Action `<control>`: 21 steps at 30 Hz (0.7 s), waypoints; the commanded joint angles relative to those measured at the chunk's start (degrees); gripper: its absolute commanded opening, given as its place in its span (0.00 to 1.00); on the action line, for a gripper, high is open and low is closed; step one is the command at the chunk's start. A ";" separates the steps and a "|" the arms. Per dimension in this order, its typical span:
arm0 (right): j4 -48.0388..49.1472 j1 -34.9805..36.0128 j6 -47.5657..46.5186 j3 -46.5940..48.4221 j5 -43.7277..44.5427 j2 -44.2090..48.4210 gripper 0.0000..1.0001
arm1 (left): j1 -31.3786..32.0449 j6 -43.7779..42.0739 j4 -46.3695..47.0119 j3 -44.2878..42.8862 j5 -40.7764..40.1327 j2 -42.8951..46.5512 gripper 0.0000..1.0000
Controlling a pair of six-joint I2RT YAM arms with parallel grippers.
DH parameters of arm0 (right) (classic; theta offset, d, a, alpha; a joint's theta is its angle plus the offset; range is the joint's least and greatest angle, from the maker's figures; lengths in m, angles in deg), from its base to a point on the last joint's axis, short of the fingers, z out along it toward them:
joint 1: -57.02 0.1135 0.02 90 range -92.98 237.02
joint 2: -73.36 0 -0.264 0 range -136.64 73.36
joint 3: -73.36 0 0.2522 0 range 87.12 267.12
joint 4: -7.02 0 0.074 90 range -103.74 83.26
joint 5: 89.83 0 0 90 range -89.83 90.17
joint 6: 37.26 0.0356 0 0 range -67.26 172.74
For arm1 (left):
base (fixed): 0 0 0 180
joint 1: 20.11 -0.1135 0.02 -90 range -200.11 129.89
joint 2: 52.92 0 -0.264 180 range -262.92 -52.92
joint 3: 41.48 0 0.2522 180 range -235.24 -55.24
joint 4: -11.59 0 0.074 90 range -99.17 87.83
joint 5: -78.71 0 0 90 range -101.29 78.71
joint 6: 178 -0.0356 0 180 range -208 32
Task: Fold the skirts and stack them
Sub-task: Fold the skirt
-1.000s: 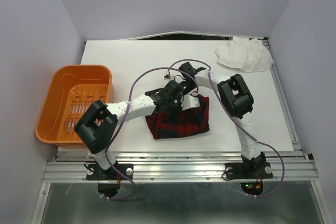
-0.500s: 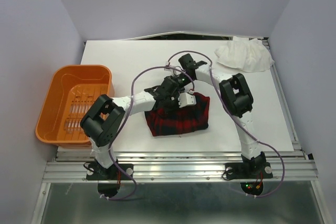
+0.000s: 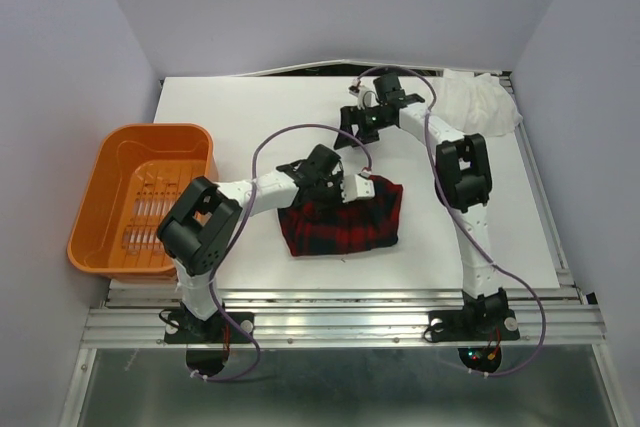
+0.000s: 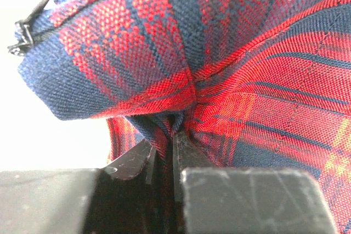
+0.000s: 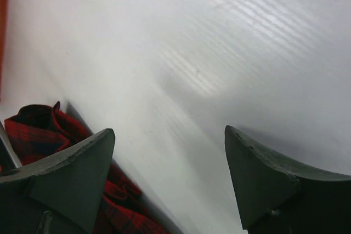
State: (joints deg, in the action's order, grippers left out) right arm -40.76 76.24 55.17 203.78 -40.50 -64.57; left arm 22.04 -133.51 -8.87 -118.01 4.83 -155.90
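Observation:
A red and navy plaid skirt (image 3: 340, 222) lies bunched in the middle of the white table (image 3: 240, 117). My left gripper (image 3: 345, 185) is at its far edge. In the left wrist view the plaid cloth (image 4: 230, 53) fills the frame, and a fold of it is pinched between the nearly closed jaws of the left gripper (image 4: 173, 141). My right gripper (image 3: 352, 135) hangs open over bare table behind the skirt, with nothing between its fingers. In the right wrist view the right gripper (image 5: 167, 135) stands wide and the skirt (image 5: 38, 130) shows at the lower left.
A crumpled white garment (image 3: 468, 102) lies at the table's back right corner. An orange basket (image 3: 155, 131) stands off the table's left side. Both arms cross over the middle of the table.
My right gripper has opened, let go of the plaid skirt and drawn back toward the far side of the table. The left gripper stays on the skirt's far edge.

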 commanded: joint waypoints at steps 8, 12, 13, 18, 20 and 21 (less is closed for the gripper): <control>1.85 -9.72 5.39 4.03 0.33 5.81 0.98 | -3.03 -0.45 -16.67 -3.67 7.86 -8.37 0.56; 1.77 -13.33 2.23 -6.16 -0.90 16.86 0.99 | -5.76 0.69 -21.24 -8.68 10.68 -10.66 0.61; 0.98 -14.03 1.09 -8.18 -1.17 18.73 0.99 | -6.37 0.78 -22.99 -9.91 11.21 -11.71 0.61; -1.40 -14.04 -4.28 -23.71 -7.92 31.12 0.90 | -10.67 1.66 -28.53 -17.73 15.34 -15.66 0.61; -1.05 -14.04 -2.62 -28.75 -12.84 36.40 0.81 | -11.74 1.75 -31.87 -20.99 17.45 -18.21 0.59; -0.35 -14.04 -2.61 -34.08 -14.25 38.07 0.71 | -12.87 1.92 -33.19 -21.87 18.06 -19.61 0.58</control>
State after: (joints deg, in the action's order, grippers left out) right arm -41.06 60.33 53.91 180.37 -45.39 -32.42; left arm 12.09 -130.91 -29.26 -138.66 22.82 -169.78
